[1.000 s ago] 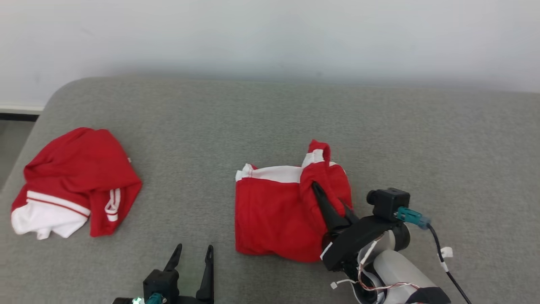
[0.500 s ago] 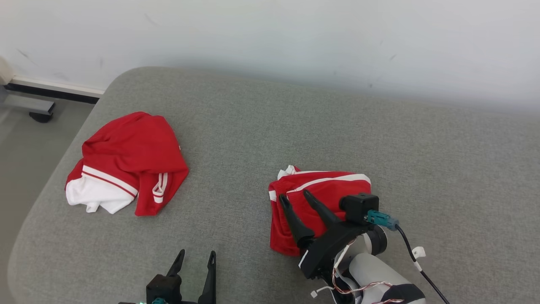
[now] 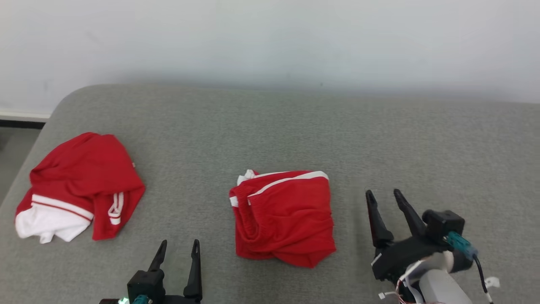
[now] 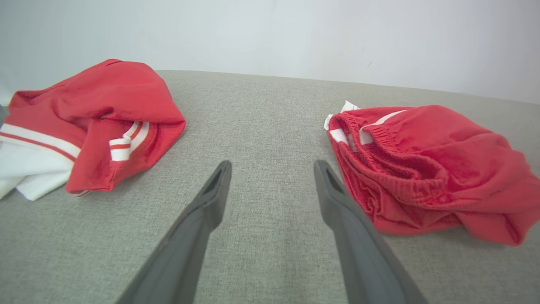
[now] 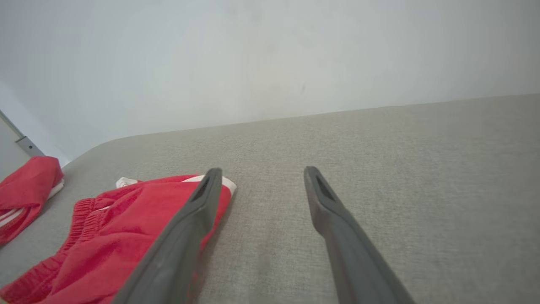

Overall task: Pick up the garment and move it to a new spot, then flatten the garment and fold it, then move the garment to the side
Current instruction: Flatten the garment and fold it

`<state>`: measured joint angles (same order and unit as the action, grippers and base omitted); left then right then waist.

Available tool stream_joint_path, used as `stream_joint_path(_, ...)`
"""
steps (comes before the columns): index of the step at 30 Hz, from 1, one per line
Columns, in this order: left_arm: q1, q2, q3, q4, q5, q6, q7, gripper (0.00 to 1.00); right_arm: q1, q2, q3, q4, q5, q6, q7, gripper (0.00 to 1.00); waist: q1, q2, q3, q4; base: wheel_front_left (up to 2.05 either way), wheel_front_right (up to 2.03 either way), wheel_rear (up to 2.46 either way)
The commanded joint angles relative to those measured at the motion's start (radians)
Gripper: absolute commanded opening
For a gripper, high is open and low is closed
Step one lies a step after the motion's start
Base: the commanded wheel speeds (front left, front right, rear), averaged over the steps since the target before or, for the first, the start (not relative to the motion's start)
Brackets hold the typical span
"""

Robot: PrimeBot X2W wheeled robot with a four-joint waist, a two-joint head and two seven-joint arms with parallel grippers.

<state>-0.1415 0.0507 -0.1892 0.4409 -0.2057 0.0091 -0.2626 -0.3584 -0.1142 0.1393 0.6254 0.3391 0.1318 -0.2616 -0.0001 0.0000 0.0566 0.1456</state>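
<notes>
The garment [image 3: 283, 214], red shorts with white stripes, lies folded into a compact bundle in the middle of the grey cushion; it also lies at the right of the left wrist view [image 4: 426, 164] and at the lower left of the right wrist view [image 5: 105, 236]. My right gripper [image 3: 384, 195] stands open to the right of the garment, apart from it, with nothing between its fingers [image 5: 198, 211]. My left gripper [image 3: 178, 244] is open at the front edge, left of the garment, and holds nothing [image 4: 272, 166].
A second red and white garment [image 3: 78, 185] lies crumpled at the cushion's left end, also in the left wrist view [image 4: 84, 126]. The grey cushion [image 3: 422, 143] stretches bare to the right and back. A white wall [image 3: 270, 38] rises behind it.
My right gripper has opened, let go of the garment and drawn back to its right. The garment now lies folded over into a smaller bundle. The head camera swung meanwhile.
</notes>
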Motion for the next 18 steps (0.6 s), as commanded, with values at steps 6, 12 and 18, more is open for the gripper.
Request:
stream_joint_path(6,0.028,-0.001,0.047,-0.02,0.028,-0.006,-0.003,1.0,0.118,0.043,-0.133,-0.109,-0.135,-0.002,-0.004,1.0,0.0001,0.0,-0.008,-0.087,0.0,0.0,0.0)
stream_joint_path(12,0.051,-0.001,0.086,-0.03,0.047,-0.017,-0.003,1.0,0.18,0.06,-0.172,-0.158,-0.19,-0.002,-0.004,1.0,0.0001,0.0,-0.024,-0.113,0.0,0.0,0.0)
stream_joint_path(18,0.074,-0.001,0.105,-0.049,0.067,-0.02,-0.003,1.0,0.216,0.064,-0.175,-0.173,-0.197,-0.002,-0.004,1.0,0.0001,0.0,-0.04,-0.123,0.0,0.0,0.0)
